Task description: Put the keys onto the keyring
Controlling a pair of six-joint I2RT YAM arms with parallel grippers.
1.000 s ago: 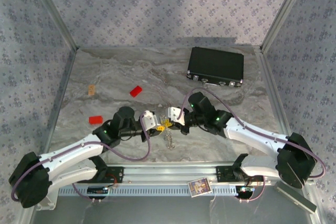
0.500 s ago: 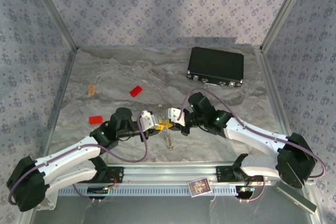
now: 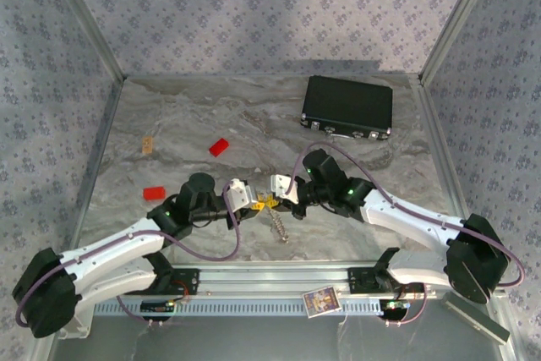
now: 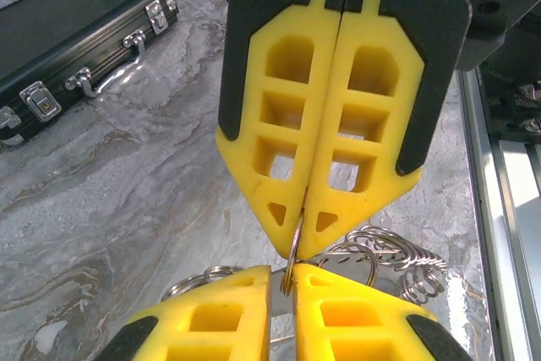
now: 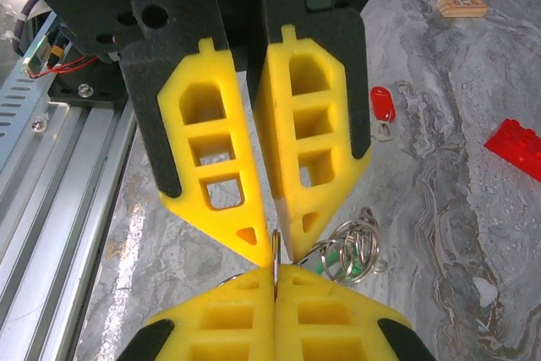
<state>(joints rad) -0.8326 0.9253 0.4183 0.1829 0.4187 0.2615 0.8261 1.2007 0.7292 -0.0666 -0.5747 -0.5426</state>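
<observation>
— What sits around the work, and what gets in the way?

— A black rectangular case with silver latches [image 3: 348, 106] stands at the back right of the grey marbled table [image 3: 169, 116]. Left of the case lie a red rectangular plastic block [image 3: 220, 146], a second red block [image 3: 154, 193] farther left, and a small wooden tile [image 3: 148, 145]. In both wrist views, yellow fingers hide much of the ring.

— Where is the ring?

— The thin silvery metal keyring [image 4: 292, 251] is in front of the case's left end, toward the arms. Its beaded chain [image 3: 278, 227] trails nearer the rail.

— And the fingers?

— The right gripper [image 4: 297, 234] is clamped on the wire. The left gripper [image 5: 275, 244] has its tips nearly together with the wire in the slit. I cannot tell if they pinch it.

— The keys?

— The tiny green-headed key [image 5: 348, 266] lies under small loops. The red-headed key [image 5: 382, 107] lies flat, and I cannot place it against the case.

— Any writing?

— The tile and a small picture card [image 3: 319, 301] on the rail carry marks too small to read.
</observation>
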